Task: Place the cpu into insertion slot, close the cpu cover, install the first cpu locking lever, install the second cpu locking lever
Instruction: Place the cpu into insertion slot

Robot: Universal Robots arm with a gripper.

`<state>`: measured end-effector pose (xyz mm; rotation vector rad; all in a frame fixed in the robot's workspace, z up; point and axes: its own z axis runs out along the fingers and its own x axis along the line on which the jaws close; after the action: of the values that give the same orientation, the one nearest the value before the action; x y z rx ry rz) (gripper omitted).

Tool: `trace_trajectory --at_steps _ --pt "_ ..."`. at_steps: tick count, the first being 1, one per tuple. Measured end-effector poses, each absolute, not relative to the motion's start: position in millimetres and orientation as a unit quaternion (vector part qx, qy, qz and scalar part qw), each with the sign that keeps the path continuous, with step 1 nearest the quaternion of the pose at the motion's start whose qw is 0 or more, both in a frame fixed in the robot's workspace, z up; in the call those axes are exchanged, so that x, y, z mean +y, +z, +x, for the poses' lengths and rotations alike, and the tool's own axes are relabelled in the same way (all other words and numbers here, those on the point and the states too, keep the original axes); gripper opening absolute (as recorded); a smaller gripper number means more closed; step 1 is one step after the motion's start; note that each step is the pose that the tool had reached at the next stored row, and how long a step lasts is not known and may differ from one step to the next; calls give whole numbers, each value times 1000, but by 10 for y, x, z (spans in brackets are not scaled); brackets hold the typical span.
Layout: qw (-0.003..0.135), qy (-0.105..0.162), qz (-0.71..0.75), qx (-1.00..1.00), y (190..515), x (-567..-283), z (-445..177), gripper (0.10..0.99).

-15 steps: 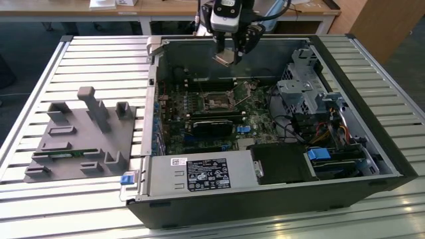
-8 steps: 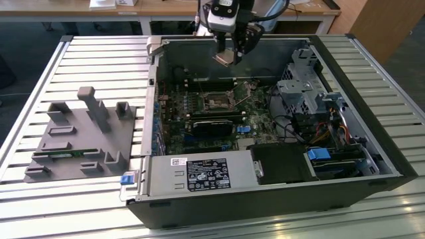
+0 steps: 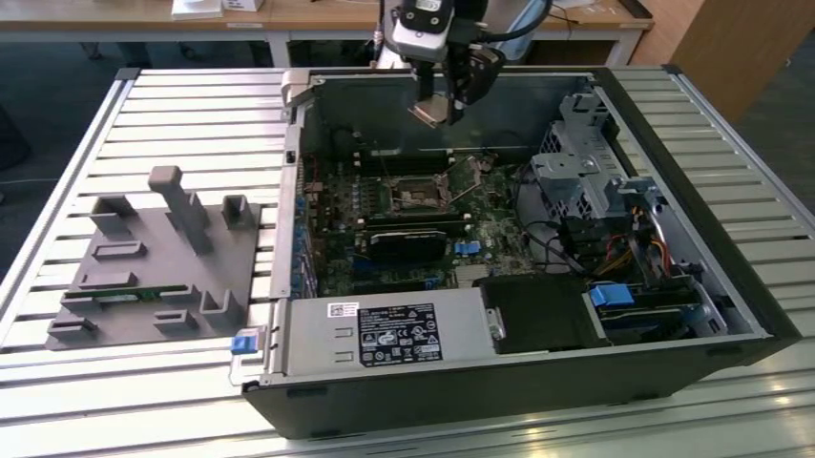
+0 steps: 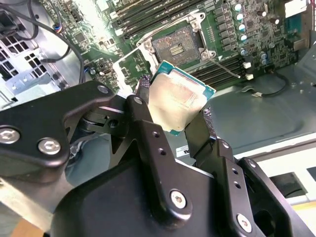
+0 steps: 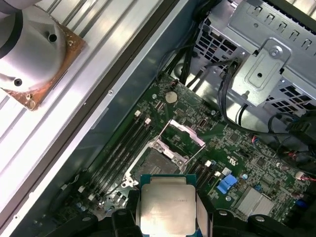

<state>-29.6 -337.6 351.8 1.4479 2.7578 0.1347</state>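
My gripper [image 3: 437, 107] hangs above the rear of the open computer case, shut on the cpu [image 3: 433, 114]. The cpu [image 4: 178, 98] is a flat square chip with a dull silver top and a green edge, pinched at two opposite sides by the black fingers [image 4: 143, 91]. Below and ahead of it lies the insertion slot [image 4: 175, 45], dark in the middle with a silvery rim, bare on the green board. The cpu cover [image 5: 186, 134] stands flipped open at the slot's [image 5: 154, 162] side nearest the drive cage. A thin wire locking lever [image 4: 224, 66] sticks out beside the slot.
Long black memory slots [image 5: 123, 145] run beside the socket. A silver drive cage [image 3: 579, 176] and cable bundles fill the exterior view's right side of the case, the power supply [image 3: 382, 334] its front. A grey fixture block [image 3: 153, 258] sits on the slatted table at the exterior view's left.
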Motion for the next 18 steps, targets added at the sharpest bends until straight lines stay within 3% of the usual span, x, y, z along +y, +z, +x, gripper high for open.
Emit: trace_trajectory --at_steps 18 --pt "15 42 528 848 3504 -3365 -296 537"
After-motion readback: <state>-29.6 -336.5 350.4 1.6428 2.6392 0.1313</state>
